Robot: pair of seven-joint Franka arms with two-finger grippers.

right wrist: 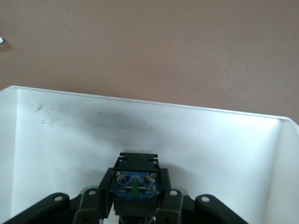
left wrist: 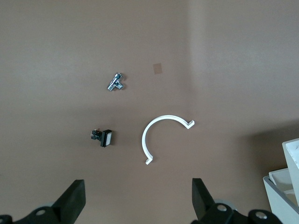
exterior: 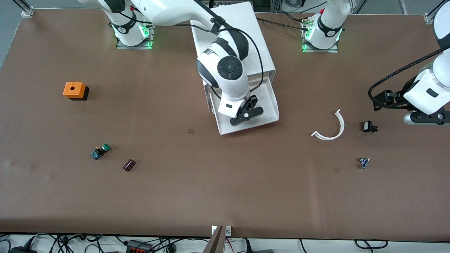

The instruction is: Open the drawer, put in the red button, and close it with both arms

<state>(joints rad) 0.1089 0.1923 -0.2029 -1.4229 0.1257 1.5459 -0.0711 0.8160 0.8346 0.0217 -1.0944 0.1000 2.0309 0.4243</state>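
The white cabinet (exterior: 242,28) stands between the arms' bases with its drawer (exterior: 272,105) pulled open toward the front camera. My right gripper (exterior: 247,114) is down over the open drawer tray. In the right wrist view it (right wrist: 135,198) is shut on the red button (right wrist: 135,179). Only the button's black-and-blue body shows there; its red cap is hidden. The tray's white wall (right wrist: 140,121) is just ahead of it. My left gripper (exterior: 427,118) hangs open and empty over the table at the left arm's end, fingers (left wrist: 74,201) wide apart.
A white curved piece (exterior: 332,128), a small black switch (exterior: 369,126) and a metal fitting (exterior: 364,162) lie below the left gripper. At the right arm's end lie an orange box (exterior: 74,90), a green-capped button (exterior: 100,151) and a dark purple part (exterior: 129,164).
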